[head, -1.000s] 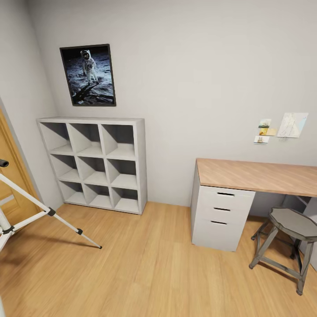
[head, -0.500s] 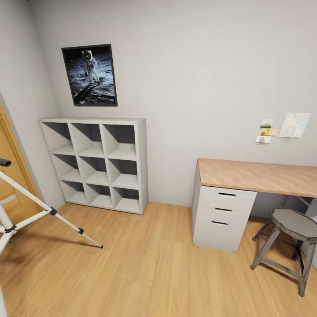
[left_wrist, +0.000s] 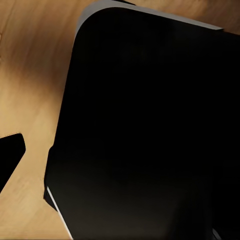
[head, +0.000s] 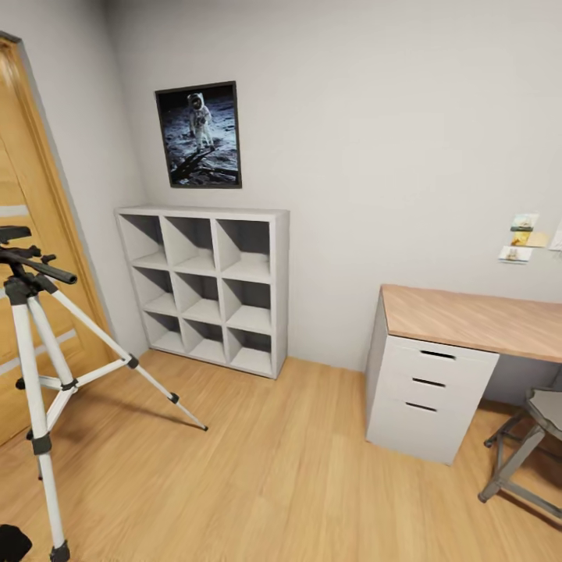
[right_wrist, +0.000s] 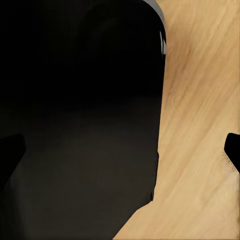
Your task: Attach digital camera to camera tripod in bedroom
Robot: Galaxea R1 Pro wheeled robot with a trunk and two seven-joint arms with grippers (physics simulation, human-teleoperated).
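White cube shelf (head: 209, 286), astronaut poster (head: 199, 135), wood-topped desk (head: 460, 316), oak door (head: 39, 265), what looks like a stool (head: 531, 453) at the edge.

In the head view the camera tripod (head: 39, 367) stands on the floor (head: 265, 476) at nine o'clock before the door (head: 35, 257), the cube shelf (head: 207, 289) against the wall at eleven under the poster (head: 199, 134), and the surface (head: 476, 320) at three with the stool (head: 527, 453) before it.
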